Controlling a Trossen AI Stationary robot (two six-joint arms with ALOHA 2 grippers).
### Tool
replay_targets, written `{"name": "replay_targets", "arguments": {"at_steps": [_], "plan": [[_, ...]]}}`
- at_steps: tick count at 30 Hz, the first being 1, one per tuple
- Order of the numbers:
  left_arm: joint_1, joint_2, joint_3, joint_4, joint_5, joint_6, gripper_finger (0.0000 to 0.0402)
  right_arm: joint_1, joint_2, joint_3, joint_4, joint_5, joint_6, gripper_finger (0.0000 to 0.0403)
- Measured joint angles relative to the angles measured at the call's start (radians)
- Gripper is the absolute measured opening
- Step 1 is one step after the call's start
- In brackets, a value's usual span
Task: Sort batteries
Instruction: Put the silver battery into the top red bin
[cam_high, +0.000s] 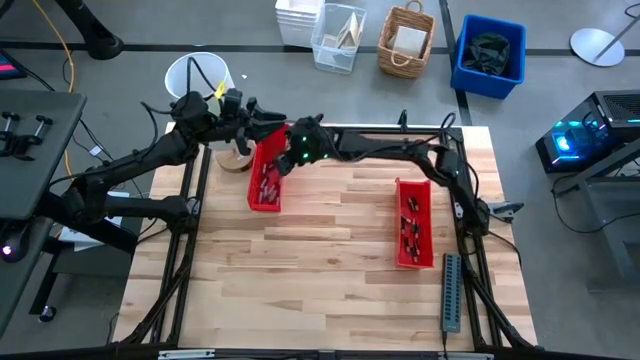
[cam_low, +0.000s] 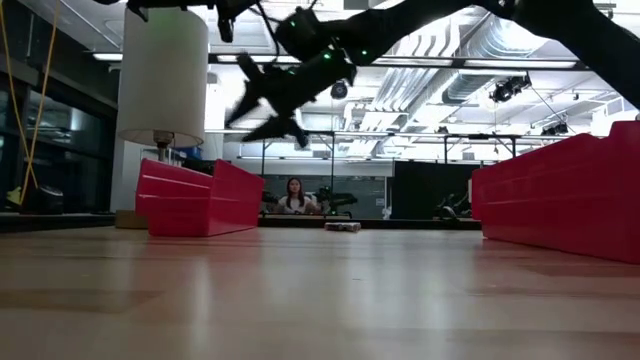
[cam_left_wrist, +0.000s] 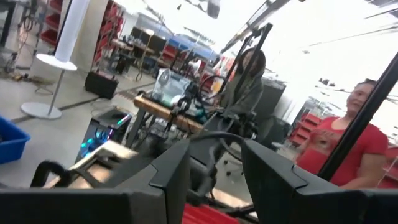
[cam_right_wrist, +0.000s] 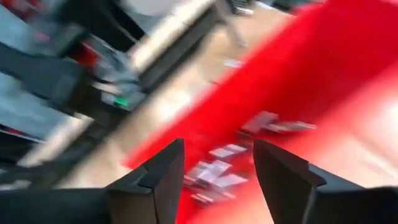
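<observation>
Right tool (cam_high: 283, 150) hung over the left red tray (cam_high: 266, 178) with fingers apart and nothing in them; left tool (cam_high: 268, 125) likely held something. Batteries (cam_high: 267, 185) lay in both trays, so sorting looked midway.

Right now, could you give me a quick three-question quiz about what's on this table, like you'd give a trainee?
1. True or false: both red trays have batteries in them.
2. Which hand hangs over the left tray: A left, B right, C neither?
3. What lies beside the right tray, by the table's edge?

Key:
1. True; batteries show in each.
2. B, the right hand, fingers apart.
3. A long grey ridged strip.
</observation>
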Motion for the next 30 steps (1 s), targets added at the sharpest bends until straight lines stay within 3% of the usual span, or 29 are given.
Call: {"name": "replay_targets", "arguments": {"at_steps": [6,12,15,30], "plan": [[0.000,-0.001,0.000,0.069,-0.001,-0.001,0.0135,-0.123,-0.060,0.000,-0.348,0.011,-0.157,0.0189],[0.000,0.000,0.000,0.079,-0.039,0.010,0.0135,-0.262,-0.068,-0.006,-0.702,0.102,-0.190,0.0189],[0.000,0.000,0.000,0.079,-0.076,0.006,0.0135,-0.303,-0.027,-0.033,-0.739,0.104,-0.229,0.0190],[0.000,0.000,0.000,0.079,-0.088,-0.029,0.0135,-0.261,0.043,-0.032,-0.727,0.124,-0.336,0.0190]]}}
